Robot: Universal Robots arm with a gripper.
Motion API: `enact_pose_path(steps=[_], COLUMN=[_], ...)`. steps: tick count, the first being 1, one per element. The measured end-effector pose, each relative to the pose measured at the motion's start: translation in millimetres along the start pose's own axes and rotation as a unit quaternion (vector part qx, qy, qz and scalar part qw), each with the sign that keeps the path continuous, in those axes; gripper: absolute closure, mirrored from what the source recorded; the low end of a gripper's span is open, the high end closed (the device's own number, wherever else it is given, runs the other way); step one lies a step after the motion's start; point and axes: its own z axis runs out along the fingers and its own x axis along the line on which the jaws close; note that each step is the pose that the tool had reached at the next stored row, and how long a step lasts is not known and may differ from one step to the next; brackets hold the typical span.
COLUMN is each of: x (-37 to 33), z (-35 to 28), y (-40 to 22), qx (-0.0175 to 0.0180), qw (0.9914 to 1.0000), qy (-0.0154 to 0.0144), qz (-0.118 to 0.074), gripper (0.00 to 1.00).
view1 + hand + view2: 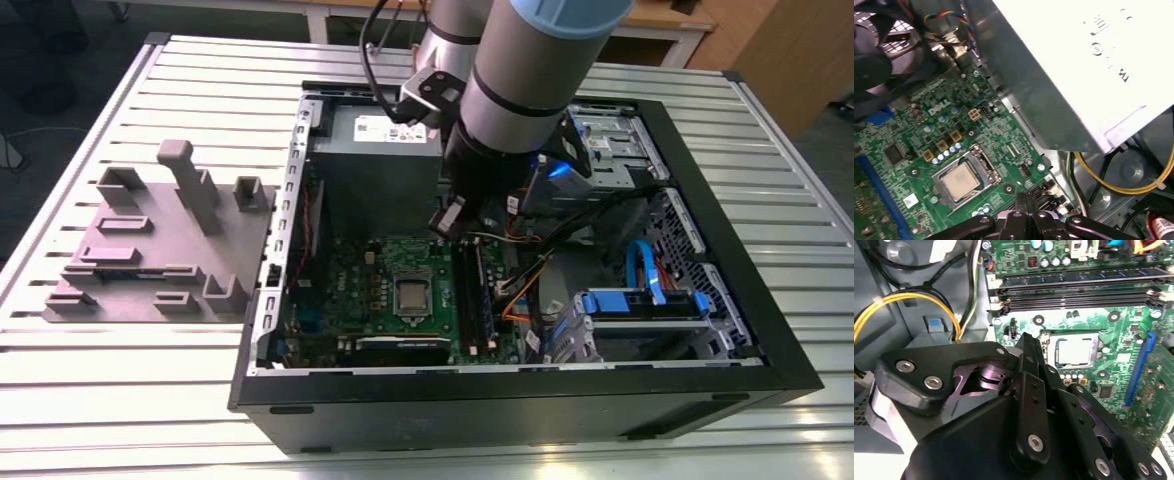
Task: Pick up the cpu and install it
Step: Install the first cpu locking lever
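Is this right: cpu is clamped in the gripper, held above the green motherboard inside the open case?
Not quite. The cpu is not in the gripper; it sits in its socket on the green motherboard, as both wrist views show. The gripper hangs above the board inside the open case.

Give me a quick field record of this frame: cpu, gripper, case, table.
cpu: seated in the motherboard socket, silvery top up
gripper: above the motherboard near the socket, apart from the cpu, holding nothing
case: open black tower on its side
memory slots: long black, beside the socket
table: slatted metal, grey fixture block at the exterior view's left
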Motion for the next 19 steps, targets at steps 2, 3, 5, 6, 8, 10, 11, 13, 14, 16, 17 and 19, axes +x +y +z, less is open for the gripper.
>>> enact_pose_path(steps=[2, 3, 5, 6, 8, 10, 11, 13, 14, 16, 17, 19], x=[-2.4, -3.6, -5.5, -6.3, -7.2, -7.3, -7.5, -8.9, -9.6, -10.0, -9.8, -9.1], z=[1.0, 1.5, 2.4, 3.2, 4.8, 5.6, 6.1, 7.5, 8.2, 9.2, 9.3, 9.5], y=[1.3, 2.2, 3.4, 3.9, 4.3, 4.4, 4.5, 5.5, 5.8, 6.1, 6.3, 7.3], qx=[0.0000, 0.0000, 0.0000, -0.0001, -0.0004, -0.0009, -0.0012, -0.0014, -0.0016, -0.0017, -0.0017, -0.0017], qw=[1.00000, 1.00000, 1.00000, 1.00000, 0.99998, 0.99987, 0.99978, 0.99966, 0.99962, 0.99953, 0.99951, 0.99949], qy=[0.0001, 0.0000, 0.0001, 0.0001, 0.0006, 0.0018, 0.0023, 0.0028, 0.0030, 0.0033, 0.0035, 0.0036], qz=[0.000, 0.000, 0.000, -0.001, -0.006, -0.016, -0.021, -0.026, -0.027, -0.030, -0.031, -0.032], gripper=[0.90, 0.90, 0.90, 0.90, 0.90, 0.90, 0.90, 0.90, 0.90, 0.90, 0.90, 0.90])
